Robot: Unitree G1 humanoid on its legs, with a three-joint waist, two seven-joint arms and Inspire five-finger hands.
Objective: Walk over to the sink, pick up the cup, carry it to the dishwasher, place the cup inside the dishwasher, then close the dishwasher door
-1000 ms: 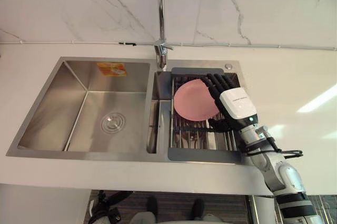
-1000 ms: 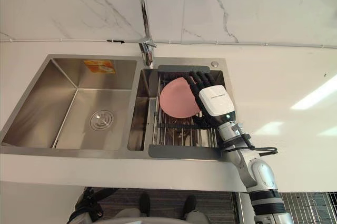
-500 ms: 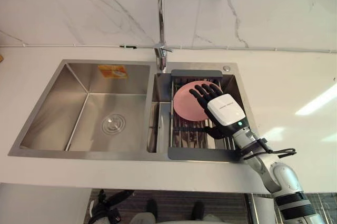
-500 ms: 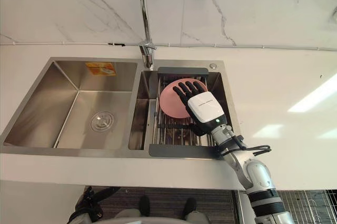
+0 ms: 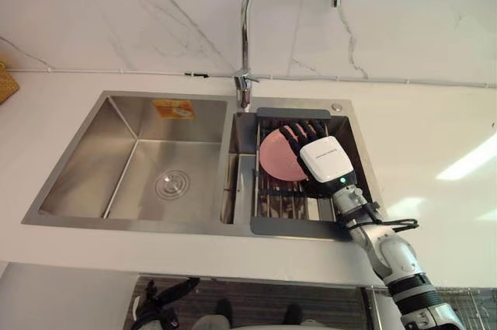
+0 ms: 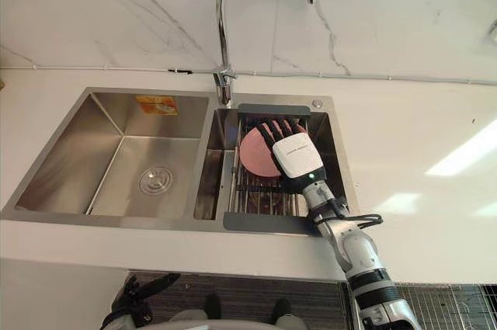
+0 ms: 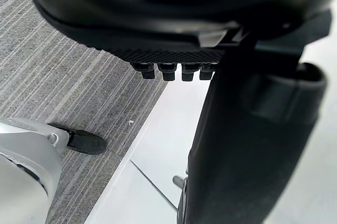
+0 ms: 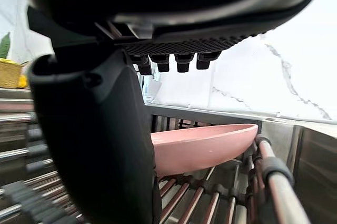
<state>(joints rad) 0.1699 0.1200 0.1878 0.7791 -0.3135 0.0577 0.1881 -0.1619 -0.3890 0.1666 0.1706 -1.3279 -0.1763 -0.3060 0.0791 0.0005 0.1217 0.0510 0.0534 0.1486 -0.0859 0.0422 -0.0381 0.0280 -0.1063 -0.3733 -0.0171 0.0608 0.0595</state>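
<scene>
pink dish (image 5: 274,156) on rack (image 5: 291,207); right hand (image 5: 326,158), fingers straight, over it; left rim uncovered

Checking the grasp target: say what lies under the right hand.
Under the right hand, fingers open, a pink dish lies on the wire rack. The hand covers the dish's right side; contact cannot be told.
</scene>
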